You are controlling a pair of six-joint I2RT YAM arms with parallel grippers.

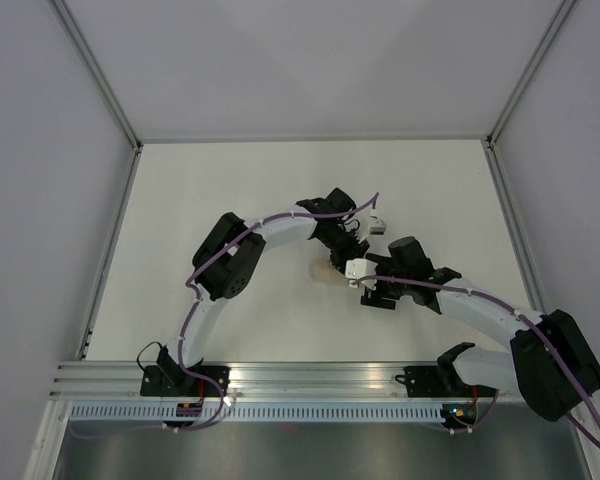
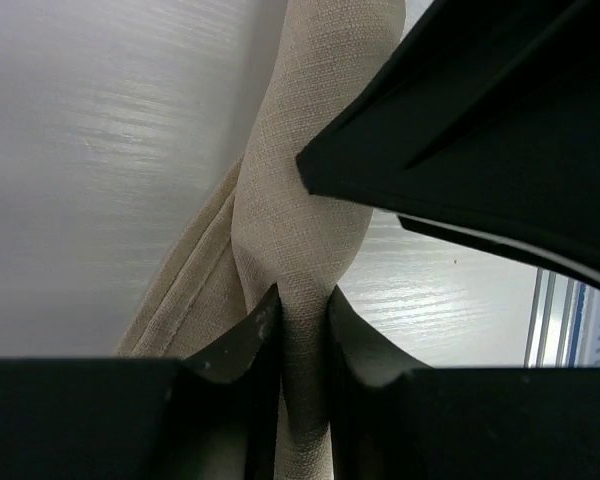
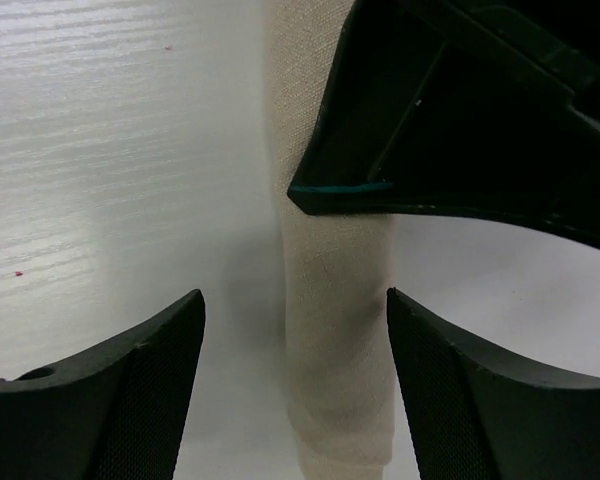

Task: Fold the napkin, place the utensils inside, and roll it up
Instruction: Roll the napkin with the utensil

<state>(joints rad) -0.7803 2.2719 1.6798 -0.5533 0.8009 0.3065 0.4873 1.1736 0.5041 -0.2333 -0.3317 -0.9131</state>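
The napkin lies rolled into a narrow tube mid-counter, running up the centre of both wrist views. The left pincer pinches its lower end; the right pincer is spread, straddling it. The fork is unseen, possibly inside. Hold the pinch firm and close the right squarely across so nothing unrolls

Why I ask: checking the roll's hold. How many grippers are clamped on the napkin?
1. The left gripper is shut on the rolled napkin, pinching it between its fingertips; the right gripper stands open astride the roll, not clamped.
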